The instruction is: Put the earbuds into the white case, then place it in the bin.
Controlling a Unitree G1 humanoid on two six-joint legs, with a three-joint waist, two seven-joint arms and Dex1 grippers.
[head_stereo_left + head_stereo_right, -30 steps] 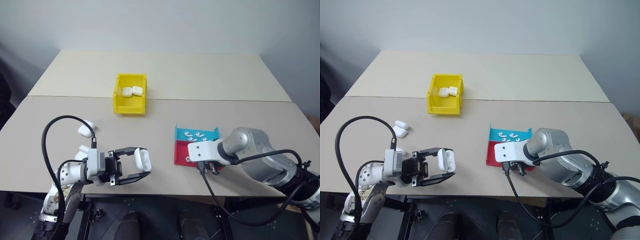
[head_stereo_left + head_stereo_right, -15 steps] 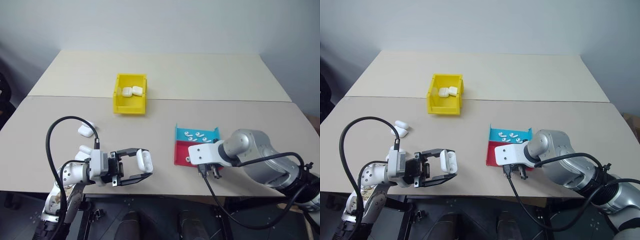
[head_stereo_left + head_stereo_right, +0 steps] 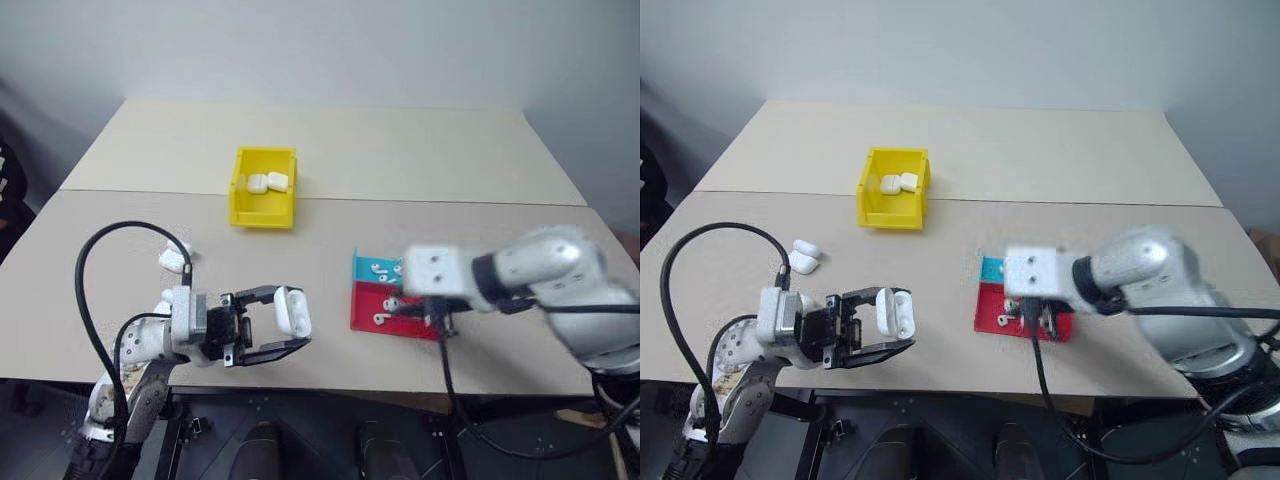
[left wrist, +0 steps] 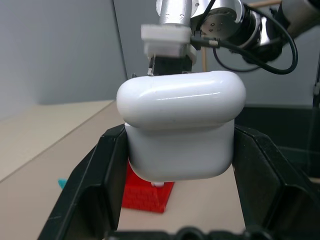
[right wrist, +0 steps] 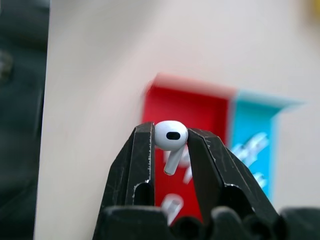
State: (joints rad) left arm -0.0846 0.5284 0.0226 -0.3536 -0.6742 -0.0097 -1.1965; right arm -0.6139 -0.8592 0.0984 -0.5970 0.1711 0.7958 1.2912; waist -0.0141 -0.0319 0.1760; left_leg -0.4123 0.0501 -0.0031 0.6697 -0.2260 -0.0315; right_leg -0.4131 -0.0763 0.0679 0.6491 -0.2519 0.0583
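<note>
My left gripper (image 3: 288,320) is shut on a white case (image 4: 180,131), held upright above the table's near edge with its lid open; the case (image 3: 293,310) also shows from the head. Over the red tray (image 3: 372,312) hovers my right gripper (image 5: 170,137), shut on one earbud (image 5: 171,136) whose stem hangs down between the fingers. That arm is blurred in the head views. Other earbuds (image 3: 384,268) lie on the blue tray (image 3: 362,267), and some lie on the red tray. The yellow bin (image 3: 262,212) stands further back and holds white cases (image 3: 267,182).
Two loose white cases (image 3: 173,259) lie on the table to the left, near my left arm. A black cable loops up from the left wrist. The red and blue trays sit one behind the other near the table's front, right of centre.
My right gripper has lifted off the red tray with an earbud between its fingers. The left gripper with the case has risen slightly.
</note>
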